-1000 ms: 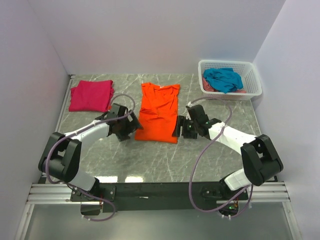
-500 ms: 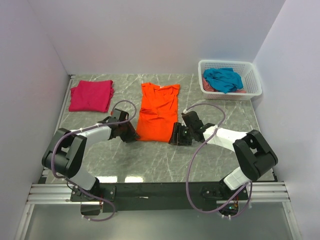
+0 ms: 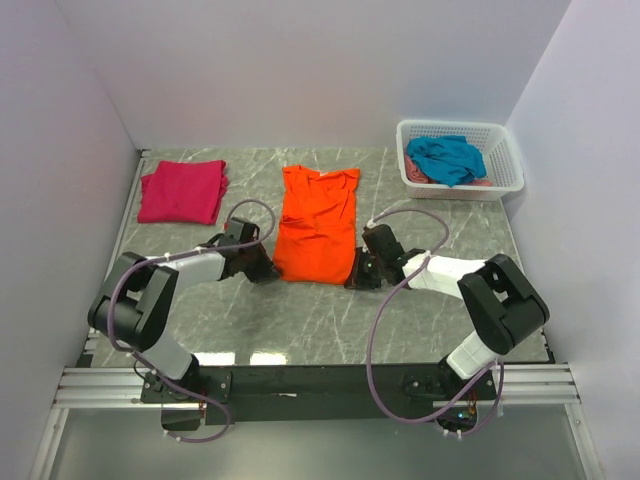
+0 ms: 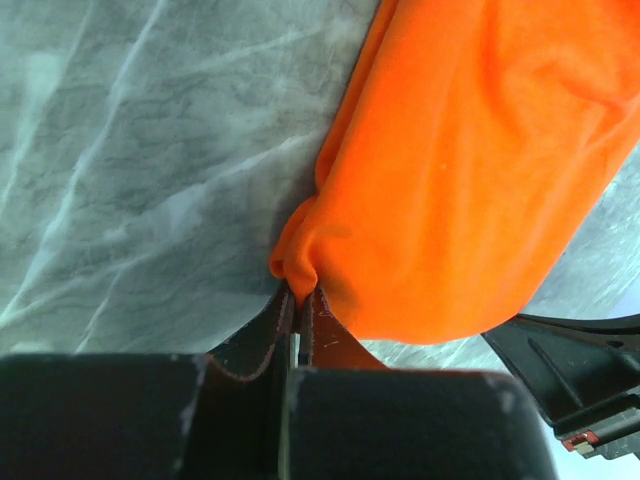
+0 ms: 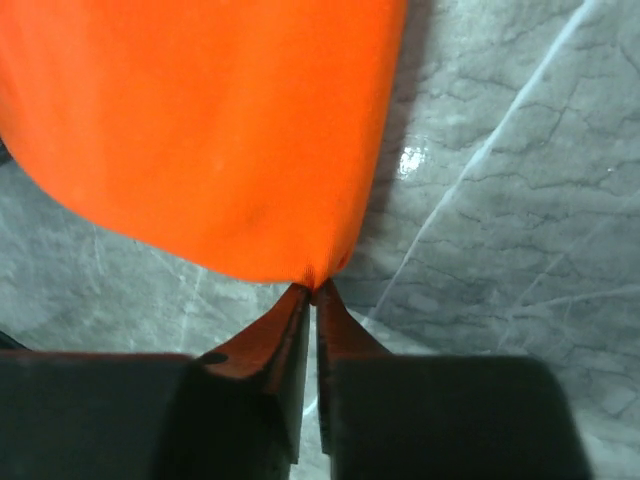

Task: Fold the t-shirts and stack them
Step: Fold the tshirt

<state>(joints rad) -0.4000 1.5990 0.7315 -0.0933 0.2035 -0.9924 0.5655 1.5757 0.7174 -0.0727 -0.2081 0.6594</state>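
Orange t-shirt (image 3: 318, 225) in the middle of it all, laid out flat on the grey marbled surface (image 3: 300, 325), collar at the far end, hem towards the arms. It is folded narrow, a long strip with the sleeves tucked out of sight.

Down at the shirt's near left corner, the left claw (image 4: 297, 295) is pressed together on a small bunched nub of orange cloth. The wrist view shows it plainly, fingers (image 4: 262, 335) tight with hardly a sliver between them and fabric puckered right at the tips. At the shirt's near right corner, the right claw (image 5: 312, 290) does the same: fingers (image 5: 275, 335) pinched in on the very point of the hem, the cloth fanning out beyond them. Both claws sit low, just off the surface, one either side of the hem, and in the left wrist view a piece of the right claw shows past the shirt's edge.

Moving outward: beyond and well to the left of the orange shirt, a magenta t-shirt (image 3: 182, 190) lies folded into a neat rectangle. Beyond and well to its right stands a white lattice basket (image 3: 455, 126), with a teal t-shirt (image 3: 446, 158) heaped crumpled inside and a bit of pinkish cloth peeking out under it.
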